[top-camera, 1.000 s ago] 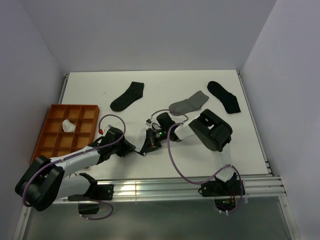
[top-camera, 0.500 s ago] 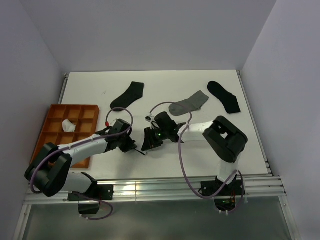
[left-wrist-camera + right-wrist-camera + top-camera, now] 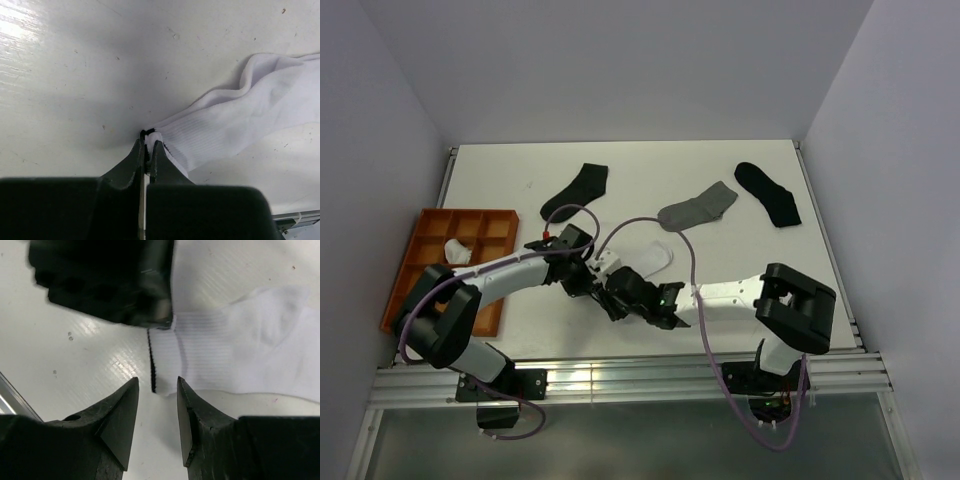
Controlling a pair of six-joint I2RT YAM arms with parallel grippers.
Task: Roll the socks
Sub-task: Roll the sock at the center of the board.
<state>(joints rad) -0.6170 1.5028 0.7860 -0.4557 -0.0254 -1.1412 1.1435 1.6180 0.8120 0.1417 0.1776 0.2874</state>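
Note:
A white sock (image 3: 656,258) with a black cuff edge (image 3: 152,365) lies flat mid-table, toe pointing away. My left gripper (image 3: 146,144) is shut on one corner of its cuff, and the sock's body (image 3: 235,122) trails off to the right. My right gripper (image 3: 158,383) stands open just in front of the cuff's other corner, with only bare table between its fingers. The left gripper's black body (image 3: 110,280) shows at the top of the right wrist view. In the top view both grippers meet at the cuff, left (image 3: 592,279) and right (image 3: 619,298).
A grey sock (image 3: 698,208) and two black socks (image 3: 575,193) (image 3: 768,193) lie flat farther back. An orange compartment tray (image 3: 420,300) at the left holds a small white rolled bundle (image 3: 455,252). The table's metal rail (image 3: 620,375) runs along the near edge.
My left gripper has closed on the sock's cuff. My right gripper has opened and risen a little. The white sock now lies uncovered and stretched out.

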